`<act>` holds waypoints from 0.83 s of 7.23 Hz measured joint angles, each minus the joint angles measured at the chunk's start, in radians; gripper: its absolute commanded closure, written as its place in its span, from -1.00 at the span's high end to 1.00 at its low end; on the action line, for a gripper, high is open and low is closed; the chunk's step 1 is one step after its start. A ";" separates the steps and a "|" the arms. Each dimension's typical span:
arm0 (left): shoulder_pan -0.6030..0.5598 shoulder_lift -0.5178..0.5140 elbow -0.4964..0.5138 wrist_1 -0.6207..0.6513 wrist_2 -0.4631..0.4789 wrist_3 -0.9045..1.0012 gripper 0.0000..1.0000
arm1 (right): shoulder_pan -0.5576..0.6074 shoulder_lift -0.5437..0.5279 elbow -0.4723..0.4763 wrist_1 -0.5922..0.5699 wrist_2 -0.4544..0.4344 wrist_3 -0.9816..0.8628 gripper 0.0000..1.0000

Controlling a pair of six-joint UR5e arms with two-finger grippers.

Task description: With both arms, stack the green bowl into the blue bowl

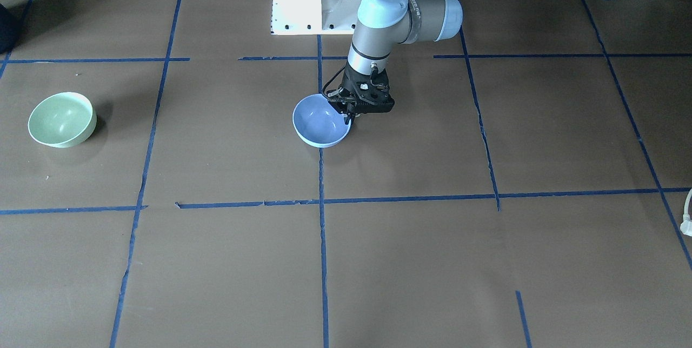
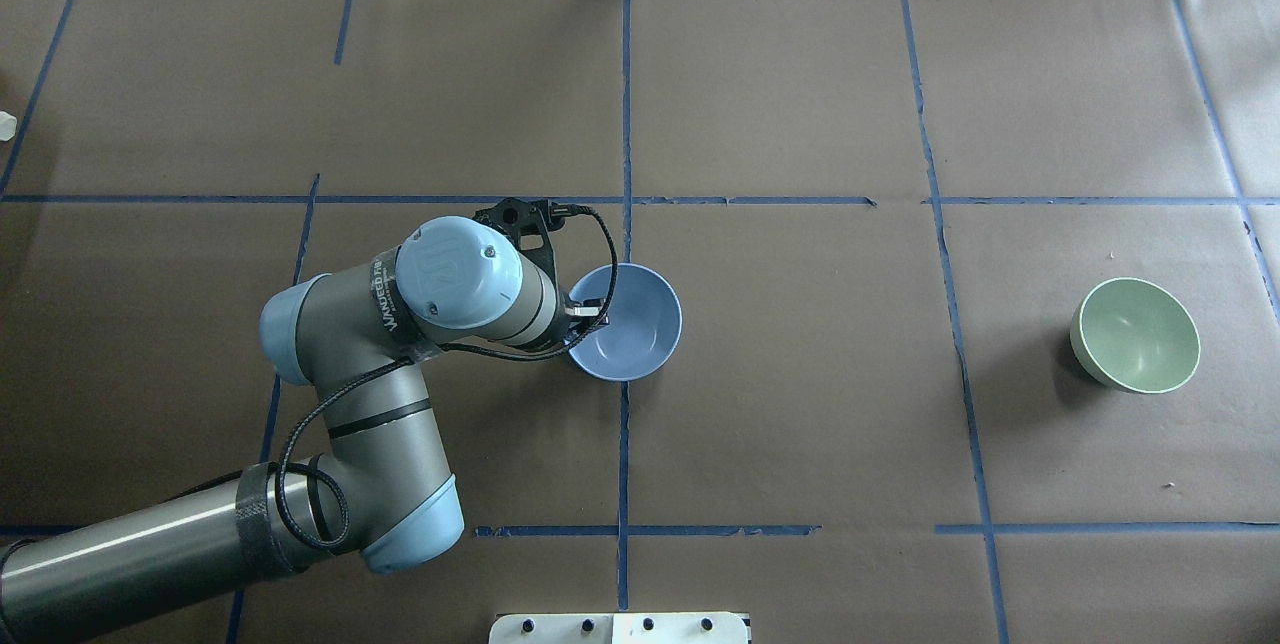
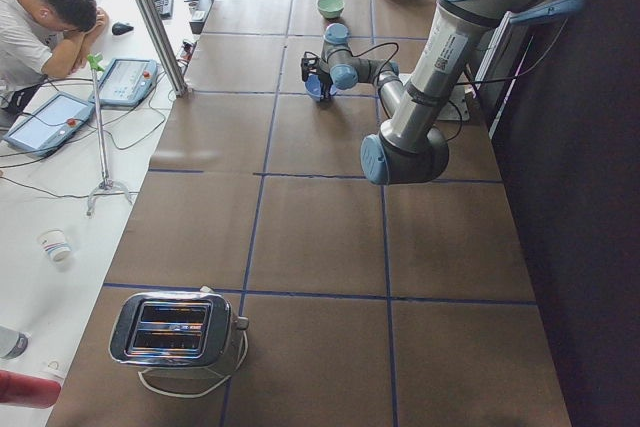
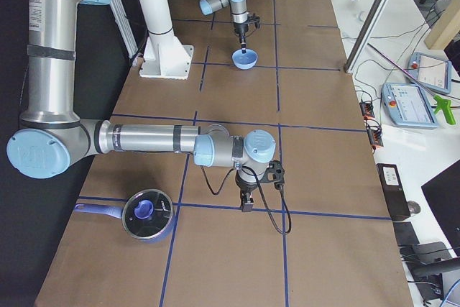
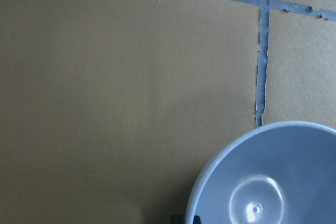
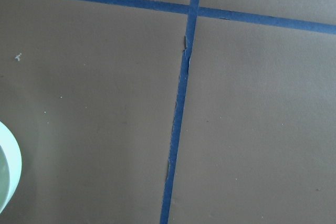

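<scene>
We find the blue bowl (image 1: 321, 127) near the middle of the table (image 1: 421, 261). It sits across a blue tape line (image 1: 323, 251) that runs away from the robot. The left claw (image 1: 350, 116) comes straight down onto the bowl's rim on the side toward the robot's left. The bowl therefore lies just below the claw and spreads out toward the robot's right. In the left wrist view the bowl fills the lower right corner. At the bottom edge of that view two dark fingertips (image 5: 176, 219) sit close together where the rim passes. From this we read the left claw as clenched on the rim of the blue bowl, one finger inside and one outside.

The blue bowl is round, so we can name no long axis. Its mouth faces up, its base is down, and it looks level or nearly so.

The green bowl (image 1: 62, 119) stands on the robot's right part of the table, mouth up, well apart from the blue bowl and the left claw. Its pale rim just shows at the left edge of the right wrist view.

The right claw (image 4: 246, 206) shows only in the side view, pointing down close over the table beside a tape line. We cannot tell whether it is released or clenched
</scene>
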 measured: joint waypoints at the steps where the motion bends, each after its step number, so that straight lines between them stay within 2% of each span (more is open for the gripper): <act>1: 0.000 -0.002 -0.001 0.002 -0.001 0.001 1.00 | 0.000 0.000 0.000 0.000 0.000 0.000 1.00; 3: -0.014 -0.003 -0.027 0.040 -0.022 0.032 1.00 | 0.000 0.002 0.000 0.000 0.000 0.000 1.00; 5: -0.130 0.024 -0.103 0.163 -0.184 0.193 1.00 | 0.000 0.007 0.007 0.002 -0.001 -0.001 1.00; 6: -0.221 0.080 -0.160 0.233 -0.273 0.342 1.00 | 0.000 0.013 0.016 0.003 -0.001 0.000 1.00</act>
